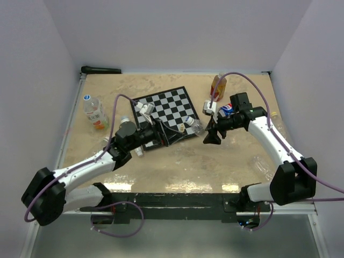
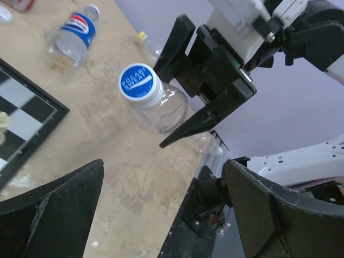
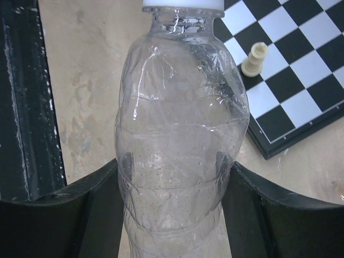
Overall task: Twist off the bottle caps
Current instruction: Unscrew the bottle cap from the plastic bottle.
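Note:
A clear empty bottle (image 3: pixel 180 134) is held off the table between my right gripper's (image 3: pixel 172 199) fingers, which are shut on its body. Its cap (image 2: pixel 141 81) is blue and white, still on the neck, and faces my left gripper (image 2: pixel 166 215). The left gripper is open and empty, a short way in front of the cap and not touching it. In the top view the bottle (image 1: pixel 197 127) lies sideways between the right gripper (image 1: pixel 211 135) and the left gripper (image 1: pixel 167 134), over the chessboard's right edge.
A chessboard (image 1: pixel 166 107) with one piece lies at the middle back. A Pepsi bottle (image 1: pixel 226 110), a brown bottle (image 1: pixel 217 86), an orange-labelled bottle (image 1: pixel 94 112) and clear bottles (image 1: pixel 263 164) at the right lie around it.

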{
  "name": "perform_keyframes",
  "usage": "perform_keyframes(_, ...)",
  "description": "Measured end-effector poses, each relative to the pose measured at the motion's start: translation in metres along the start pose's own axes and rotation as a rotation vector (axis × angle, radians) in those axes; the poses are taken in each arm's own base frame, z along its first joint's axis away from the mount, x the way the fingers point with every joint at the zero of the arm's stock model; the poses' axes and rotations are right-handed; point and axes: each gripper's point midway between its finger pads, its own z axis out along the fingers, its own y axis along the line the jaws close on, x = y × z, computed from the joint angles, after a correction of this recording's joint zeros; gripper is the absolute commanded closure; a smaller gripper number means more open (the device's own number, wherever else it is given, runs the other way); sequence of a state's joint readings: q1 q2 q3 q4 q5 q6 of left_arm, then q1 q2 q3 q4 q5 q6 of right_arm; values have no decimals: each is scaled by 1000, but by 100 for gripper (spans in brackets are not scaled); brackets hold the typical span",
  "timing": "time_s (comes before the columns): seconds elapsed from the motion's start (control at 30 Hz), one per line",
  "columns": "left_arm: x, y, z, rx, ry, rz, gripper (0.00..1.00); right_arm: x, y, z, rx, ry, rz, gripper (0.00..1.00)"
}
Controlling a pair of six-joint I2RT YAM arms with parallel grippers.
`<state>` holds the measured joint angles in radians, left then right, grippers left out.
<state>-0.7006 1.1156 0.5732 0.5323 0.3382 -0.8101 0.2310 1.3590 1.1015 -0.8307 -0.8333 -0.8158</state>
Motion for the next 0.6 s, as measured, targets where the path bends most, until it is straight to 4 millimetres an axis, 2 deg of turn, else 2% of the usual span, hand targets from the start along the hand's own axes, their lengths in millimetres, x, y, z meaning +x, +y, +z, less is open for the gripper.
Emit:
perform_keyframes(0.13, 25, -1, 20, 15, 41, -82, 0, -6, 5, 6, -55, -45, 10, 84)
perform_keyframes(0.2, 31, 0, 26, 6, 44, -117, 0, -7, 6, 8, -72, -58, 14, 84)
perform_keyframes(0.43, 15, -2, 32, 6, -61, -188, 2, -15, 9, 10, -99, -107, -6, 84)
perform_keyframes(0.6, 13, -2, 33, 16, -94, -212, 3, -15, 14, 13, -121, -115, -7, 83)
